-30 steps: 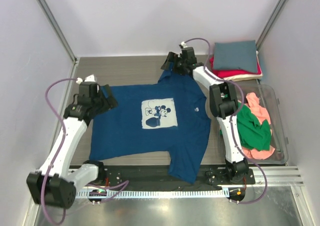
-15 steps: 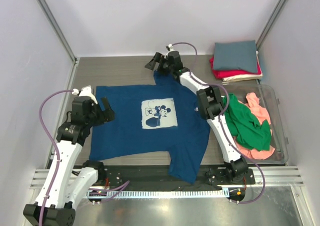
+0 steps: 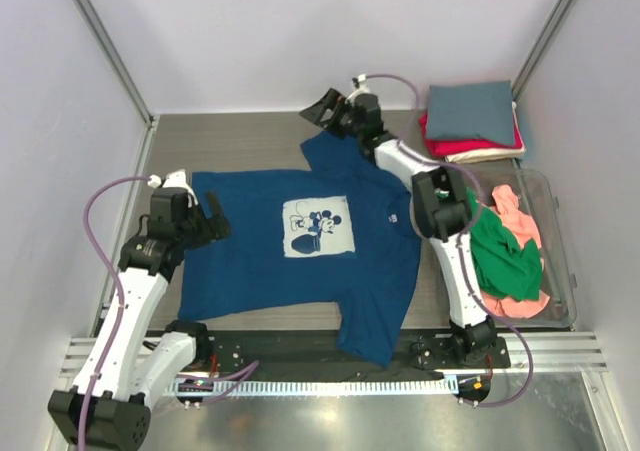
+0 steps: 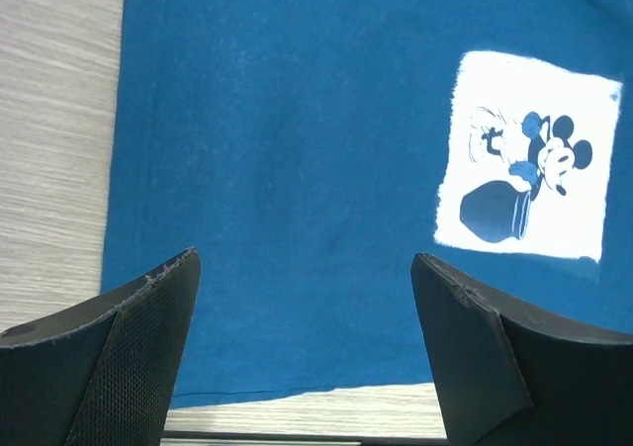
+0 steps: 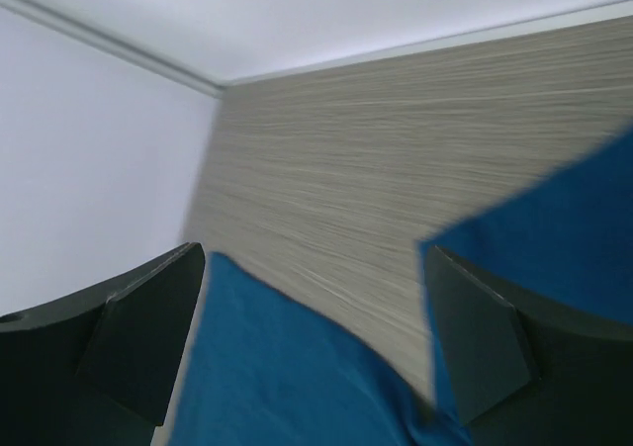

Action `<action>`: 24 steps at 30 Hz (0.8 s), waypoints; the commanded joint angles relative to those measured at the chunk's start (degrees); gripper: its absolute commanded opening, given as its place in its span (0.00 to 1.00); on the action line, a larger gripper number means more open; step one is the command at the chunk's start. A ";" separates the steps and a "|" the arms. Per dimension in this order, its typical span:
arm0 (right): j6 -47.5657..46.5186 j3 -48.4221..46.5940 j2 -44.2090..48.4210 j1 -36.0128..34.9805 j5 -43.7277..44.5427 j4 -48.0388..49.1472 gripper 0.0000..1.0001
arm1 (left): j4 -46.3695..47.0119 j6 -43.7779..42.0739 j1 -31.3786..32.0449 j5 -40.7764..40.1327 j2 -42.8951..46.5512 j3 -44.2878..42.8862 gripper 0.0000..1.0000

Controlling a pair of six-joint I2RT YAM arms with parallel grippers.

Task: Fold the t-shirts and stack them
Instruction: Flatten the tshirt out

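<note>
Your left gripper [image 4: 305,258], jaws spread: flat navy t-shirt [image 4: 297,149] fills the gap; bare table [image 4: 49,120] lies just outside the left jaw. Your right gripper [image 5: 312,251], jaws spread: bare table between them, navy cloth at both jaws, wall [image 5: 89,149] ahead. Behind those jaws, well apart: folded stack [image 3: 470,121].

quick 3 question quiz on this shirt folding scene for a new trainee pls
1. True or false: the left gripper is shut on the navy tee.
2. What colour is the top tee on the folded stack? A red, B slate-grey, C green.
3. Fill in: the green tee lies in a clear ___ at the table's right side.

Key: 1 false, its fingers are apart with nothing between them; 2 B; 3 bin.
</note>
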State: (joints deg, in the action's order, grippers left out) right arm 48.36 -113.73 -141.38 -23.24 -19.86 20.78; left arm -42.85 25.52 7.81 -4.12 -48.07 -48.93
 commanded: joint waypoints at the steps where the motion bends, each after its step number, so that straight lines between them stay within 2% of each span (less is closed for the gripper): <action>1: -18.25 4.74 14.19 1.80 7.10 -19.02 1.00 | 4.61 3.74 -0.08 -1.59 -3.51 -0.21 0.89; 4: -21.20 8.17 17.80 2.85 13.34 -32.59 1.00 | 8.13 5.68 -0.34 -0.19 -9.74 -1.95 0.89; 8: -25.14 15.19 22.11 3.38 15.98 -38.87 1.00 | 7.96 6.12 -2.45 -0.02 -19.15 -6.08 0.89; 13: -27.53 16.52 22.29 3.29 16.43 -47.22 1.00 | 10.68 9.01 -7.55 2.36 -29.52 -8.20 0.88; 17: -28.58 16.18 18.87 3.38 15.81 -48.63 1.00 | 12.35 9.90 -10.62 5.60 -37.52 -11.18 0.85; 24: -28.06 10.56 11.40 5.31 14.15 -49.69 1.00 | 12.44 10.95 -10.98 4.65 -51.40 -18.48 0.85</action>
State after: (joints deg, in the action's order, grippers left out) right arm 20.88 -99.70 -126.87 -19.38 -5.34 -27.88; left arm -32.27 35.33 -2.92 -0.32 -96.38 -63.94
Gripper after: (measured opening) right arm 0.995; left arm 0.849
